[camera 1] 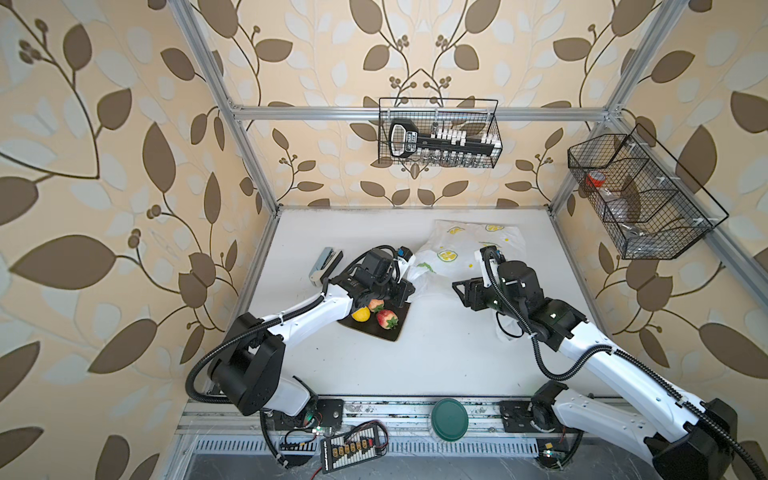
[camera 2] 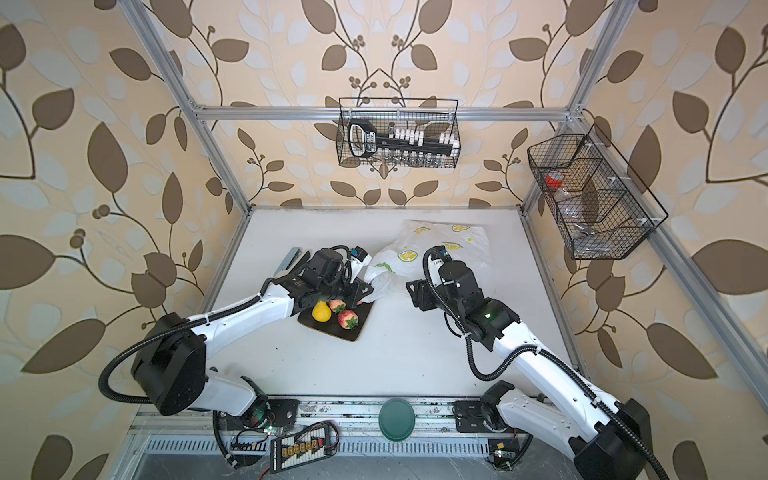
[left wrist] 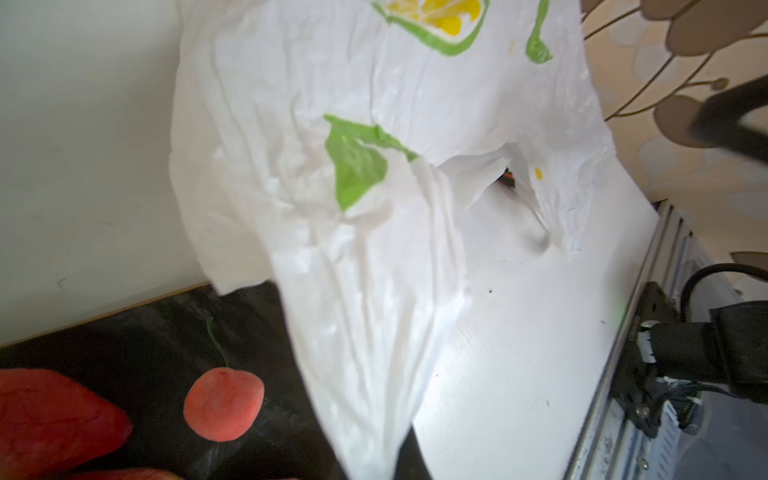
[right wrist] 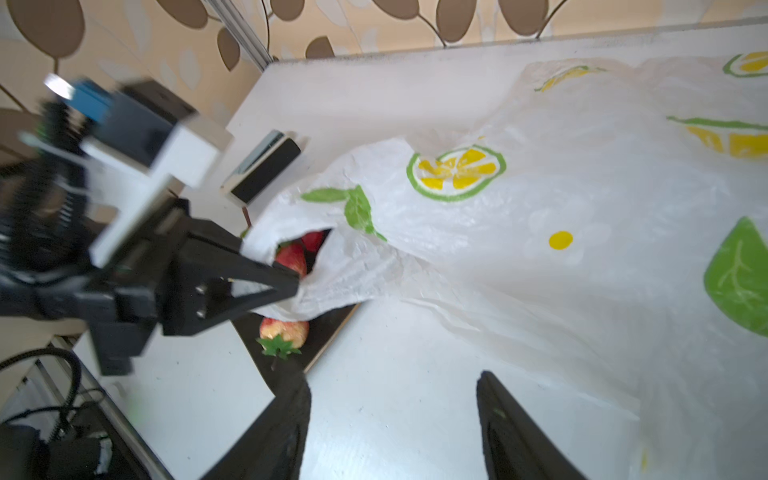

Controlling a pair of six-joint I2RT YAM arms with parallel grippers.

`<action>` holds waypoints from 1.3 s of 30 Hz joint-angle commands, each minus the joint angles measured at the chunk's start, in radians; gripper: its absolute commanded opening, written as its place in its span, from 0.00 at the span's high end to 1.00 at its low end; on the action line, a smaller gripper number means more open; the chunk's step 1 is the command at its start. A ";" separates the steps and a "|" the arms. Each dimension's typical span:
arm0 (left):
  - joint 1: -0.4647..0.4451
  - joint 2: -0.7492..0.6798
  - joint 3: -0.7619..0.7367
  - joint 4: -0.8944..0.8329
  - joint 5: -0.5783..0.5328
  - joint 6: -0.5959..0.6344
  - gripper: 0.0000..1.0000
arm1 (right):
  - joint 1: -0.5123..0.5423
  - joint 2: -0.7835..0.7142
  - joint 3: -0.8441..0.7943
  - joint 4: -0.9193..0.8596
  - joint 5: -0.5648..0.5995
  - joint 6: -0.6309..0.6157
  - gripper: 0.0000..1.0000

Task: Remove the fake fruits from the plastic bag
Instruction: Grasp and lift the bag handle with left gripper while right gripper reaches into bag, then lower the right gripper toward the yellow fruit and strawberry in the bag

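The plastic bag [camera 1: 465, 249] [camera 2: 432, 249] lies crumpled at the back of the white table, white with lemon slices and green leaves. My left gripper [camera 1: 409, 287] [right wrist: 286, 286] is shut on its near edge, and the film bunches into the jaws [left wrist: 374, 415]. Fake fruits sit on the black plate [camera 1: 382, 333] [camera 2: 328, 331]: a yellow lemon [camera 1: 360, 314], a red-yellow peach [camera 1: 376, 305] and a strawberry [camera 1: 387, 319]. Red fruits [right wrist: 293, 255] show through a gap in the bag's edge; whether they lie inside I cannot tell. My right gripper [camera 1: 459, 290] [right wrist: 392, 380] hangs open over bare table beside the bag.
A grey and black stapler-like device [camera 1: 324, 264] [right wrist: 266, 166] lies left of the bag, behind the left gripper. A green round lid [camera 1: 449, 419] rests on the front rail. Wire baskets [camera 1: 440, 133] [camera 1: 640, 195] hang on the back and right walls.
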 commanded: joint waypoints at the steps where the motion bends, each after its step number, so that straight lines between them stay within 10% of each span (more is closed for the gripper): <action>1: -0.015 -0.066 0.067 0.036 0.037 -0.040 1.00 | 0.004 -0.028 -0.019 -0.015 -0.020 -0.129 0.39; 15: -0.016 -0.071 0.158 -0.017 0.082 -0.012 1.00 | 0.061 0.107 -0.083 0.257 0.167 -1.047 0.54; 30: -0.015 -0.106 0.153 -0.025 0.077 -0.003 1.00 | -0.013 0.516 0.000 0.494 0.373 -1.152 0.63; 39: -0.015 -0.145 0.134 -0.024 0.068 -0.025 1.00 | -0.099 0.634 0.091 0.354 0.479 -0.925 0.45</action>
